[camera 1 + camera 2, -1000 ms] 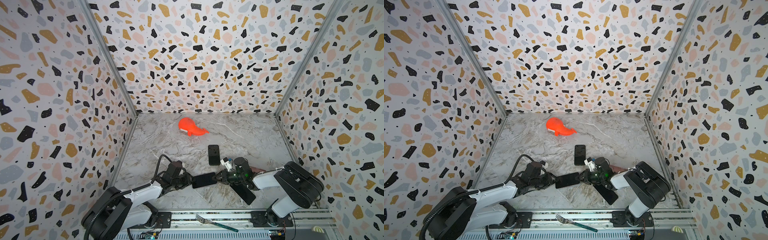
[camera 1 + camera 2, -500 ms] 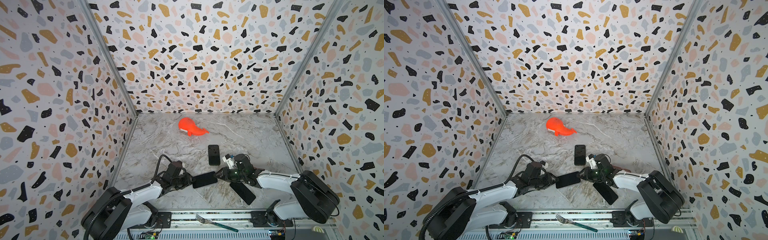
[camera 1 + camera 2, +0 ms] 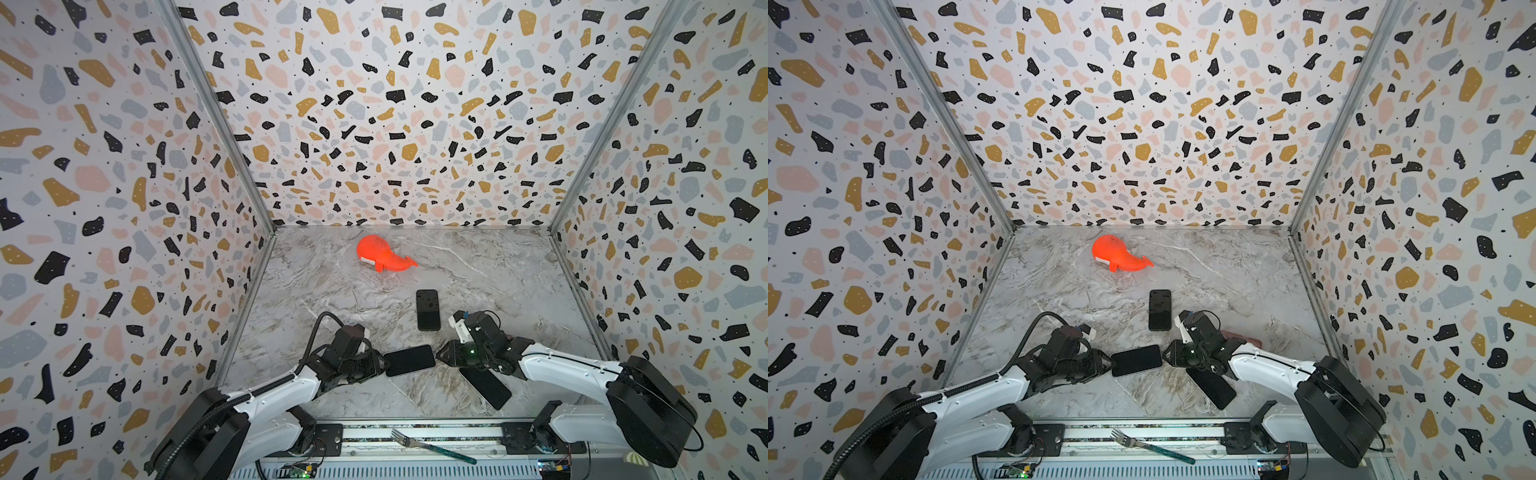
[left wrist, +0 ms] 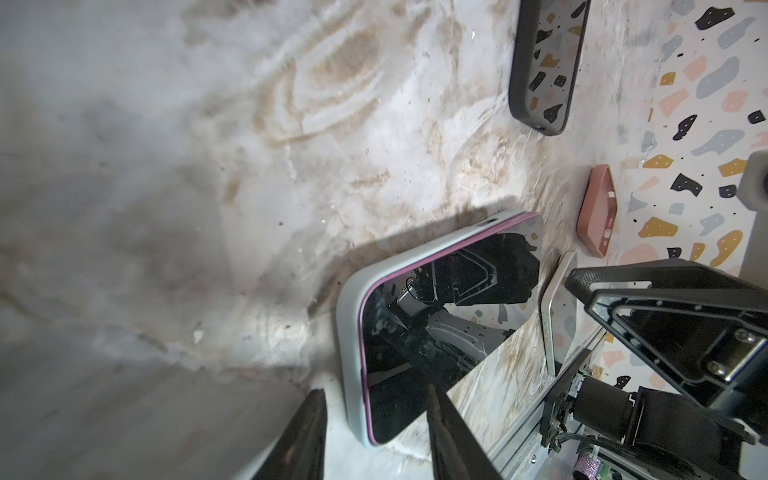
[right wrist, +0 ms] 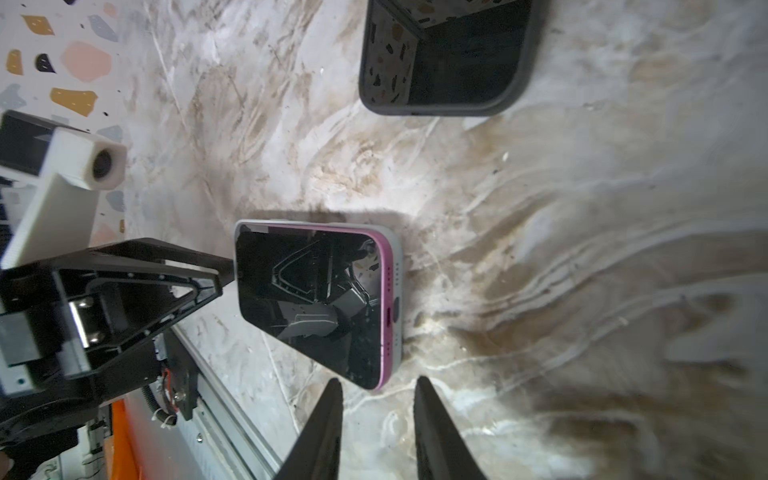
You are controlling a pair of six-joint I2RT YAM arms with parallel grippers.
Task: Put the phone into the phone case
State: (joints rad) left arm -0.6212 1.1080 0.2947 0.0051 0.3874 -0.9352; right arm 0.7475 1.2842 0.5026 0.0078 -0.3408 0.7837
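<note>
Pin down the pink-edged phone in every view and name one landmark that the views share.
In a top view: pink-edged phone low centre.
In a top view: the phone low centre again.
Left wrist: near mid-frame, seen at a slant.
Right wrist: near mid-frame, screen up.
Shared landmark: the black-cased phone lying beyond it.

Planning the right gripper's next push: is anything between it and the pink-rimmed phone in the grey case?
Nothing visible. The right gripper sits right at one end of the pink-rimmed, grey-cased phone, jaws open, only marble tabletop around them.
</note>
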